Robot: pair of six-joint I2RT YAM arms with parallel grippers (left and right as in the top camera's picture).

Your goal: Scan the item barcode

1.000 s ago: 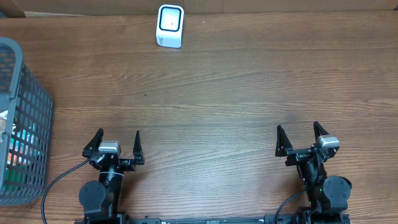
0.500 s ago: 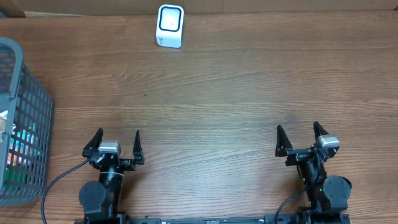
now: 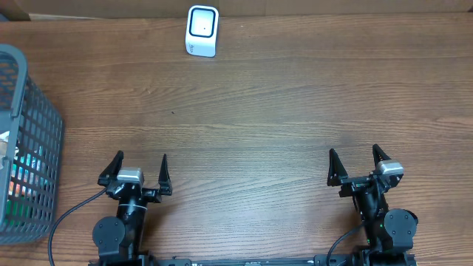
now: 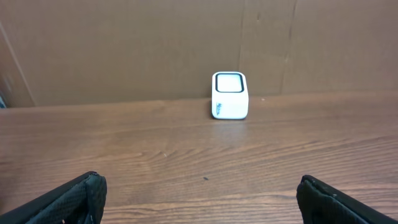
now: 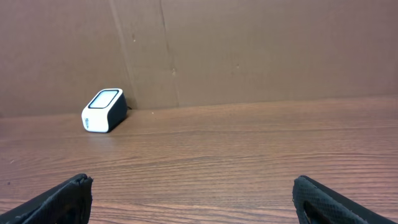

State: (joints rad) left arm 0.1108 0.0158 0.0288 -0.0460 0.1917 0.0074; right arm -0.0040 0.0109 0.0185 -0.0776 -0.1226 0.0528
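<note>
We see nothing has moved: left gripper point(image 3: 140, 167) and right gripper point(image 3: 354, 159) gape wide, empty. The items point(image 3: 24, 177) in the basket point(image 3: 43, 118) lie left of the nearer left gripper.

Wooden table point(image 3: 259, 111), grey mesh basket point(image 3: 41, 140) at left edge, cardboard backdrop point(image 4: 124, 50)

I get only part of the basket point(image 3: 33, 103), cut off by the overhead view's left edge, the colourful items point(image 3: 26, 177) behind its mesh too obscured to identify, the scanner point(image 4: 229, 95) print too small to read, and each wrist view crops its fingertips point(image 4: 71, 199) at the bottom corners.
</note>
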